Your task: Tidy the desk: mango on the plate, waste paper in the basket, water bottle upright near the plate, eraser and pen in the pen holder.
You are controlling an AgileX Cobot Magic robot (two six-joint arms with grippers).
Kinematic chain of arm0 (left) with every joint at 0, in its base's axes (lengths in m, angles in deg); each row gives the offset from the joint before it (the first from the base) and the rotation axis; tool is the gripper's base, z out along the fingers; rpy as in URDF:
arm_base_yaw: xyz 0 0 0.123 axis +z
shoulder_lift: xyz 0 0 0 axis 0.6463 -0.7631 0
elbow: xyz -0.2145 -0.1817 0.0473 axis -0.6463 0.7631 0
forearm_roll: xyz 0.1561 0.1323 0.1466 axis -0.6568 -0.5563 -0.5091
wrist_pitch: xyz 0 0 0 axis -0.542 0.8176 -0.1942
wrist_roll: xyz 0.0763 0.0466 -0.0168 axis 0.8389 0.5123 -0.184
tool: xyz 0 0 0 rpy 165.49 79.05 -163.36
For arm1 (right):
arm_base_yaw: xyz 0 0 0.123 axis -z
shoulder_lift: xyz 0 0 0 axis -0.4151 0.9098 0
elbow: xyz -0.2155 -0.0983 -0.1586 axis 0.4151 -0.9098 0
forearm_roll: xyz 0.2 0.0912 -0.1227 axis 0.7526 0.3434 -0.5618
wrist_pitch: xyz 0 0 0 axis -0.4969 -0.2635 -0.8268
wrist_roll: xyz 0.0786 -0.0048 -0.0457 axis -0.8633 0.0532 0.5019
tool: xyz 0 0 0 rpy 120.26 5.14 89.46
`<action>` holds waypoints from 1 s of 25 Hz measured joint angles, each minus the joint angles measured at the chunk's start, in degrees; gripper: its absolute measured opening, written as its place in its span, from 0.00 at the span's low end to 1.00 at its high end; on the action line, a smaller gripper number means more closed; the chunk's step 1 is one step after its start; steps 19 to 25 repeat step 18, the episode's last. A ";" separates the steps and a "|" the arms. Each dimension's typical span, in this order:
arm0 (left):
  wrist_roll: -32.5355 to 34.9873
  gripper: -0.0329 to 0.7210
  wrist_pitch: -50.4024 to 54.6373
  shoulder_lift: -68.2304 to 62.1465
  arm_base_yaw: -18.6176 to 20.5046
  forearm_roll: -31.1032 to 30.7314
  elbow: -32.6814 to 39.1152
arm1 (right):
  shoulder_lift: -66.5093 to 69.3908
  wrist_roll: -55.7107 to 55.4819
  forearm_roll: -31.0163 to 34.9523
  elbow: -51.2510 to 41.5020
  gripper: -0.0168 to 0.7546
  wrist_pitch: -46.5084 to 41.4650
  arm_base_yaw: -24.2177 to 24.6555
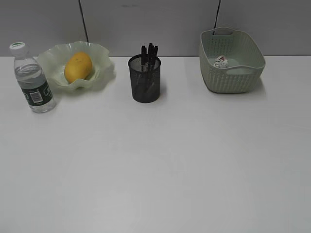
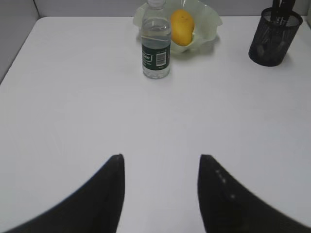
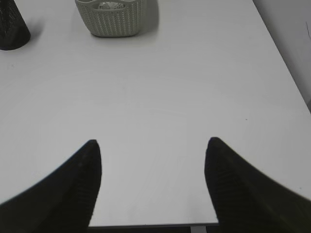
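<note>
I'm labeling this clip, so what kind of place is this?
Probably an office desk or lab workstation: a plain white desk against grey partition panels, with a mesh pen holder full of pens and a small basket holding waste paper.

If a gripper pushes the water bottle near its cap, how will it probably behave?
The water bottle stands upright, tall and narrow, so it would probably tip rather than slide. It looks mostly full, so likely rather heavy. Its smooth clear plastic may be slippery.

Left hand (image 2: 160,165) matte black, tapered curved fingers, right hand (image 3: 151,148) alike, finely textured
</note>
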 joint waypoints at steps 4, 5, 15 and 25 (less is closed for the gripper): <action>0.00 0.46 0.00 0.00 0.78 0.00 0.00 | 0.00 0.00 0.00 0.00 0.71 0.00 0.00; 0.00 0.44 0.00 0.00 0.89 0.00 0.00 | 0.00 0.00 0.00 0.00 0.71 0.00 0.00; 0.00 0.37 0.00 0.00 1.14 0.00 0.00 | 0.00 0.00 0.00 0.00 0.71 0.00 0.00; 0.00 0.37 0.00 0.00 1.14 0.00 0.00 | 0.00 0.00 0.00 0.00 0.71 0.00 0.00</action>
